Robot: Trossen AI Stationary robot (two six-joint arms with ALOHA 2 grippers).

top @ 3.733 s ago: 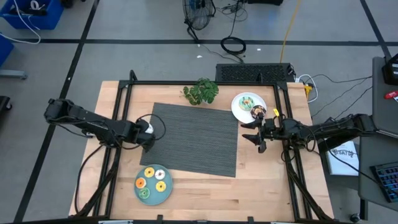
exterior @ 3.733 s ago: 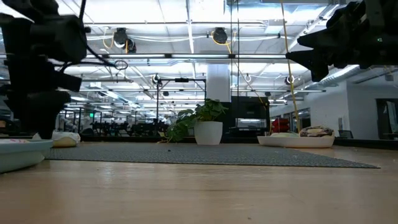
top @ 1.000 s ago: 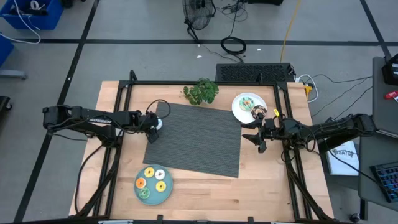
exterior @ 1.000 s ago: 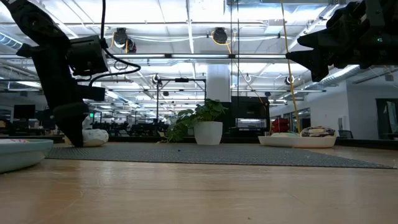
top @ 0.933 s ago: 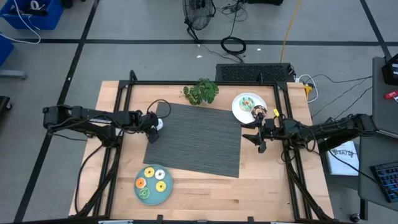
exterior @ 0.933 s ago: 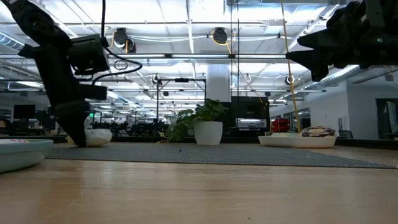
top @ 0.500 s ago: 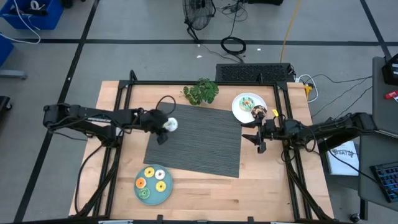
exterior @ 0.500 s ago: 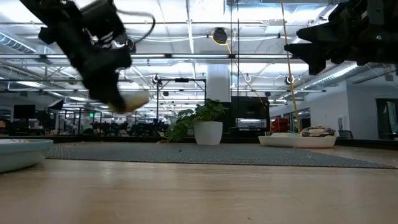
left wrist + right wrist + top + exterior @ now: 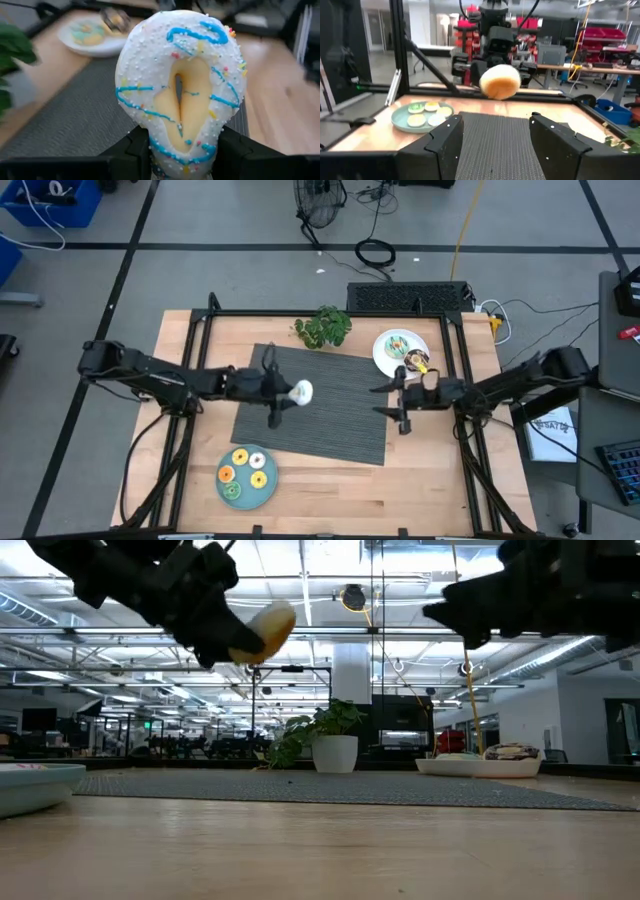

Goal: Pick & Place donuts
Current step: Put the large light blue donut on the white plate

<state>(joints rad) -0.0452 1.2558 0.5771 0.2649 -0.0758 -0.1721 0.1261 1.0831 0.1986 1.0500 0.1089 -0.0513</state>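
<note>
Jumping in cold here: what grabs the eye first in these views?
The white donut with blue drizzle, squeezed in the left pincer and held in the air over the dark mat. Next, the right pincer, open and empty, facing it across the mat. Then the two plates: a teal plate of donuts near the front edge, a white plate at the back right.

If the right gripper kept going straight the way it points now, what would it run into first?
Probably the white-iced donut held up over the mat by the left gripper. The right gripper, jaws open, points across the mat at it with nothing between. Their relative height is hard to judge.
</note>
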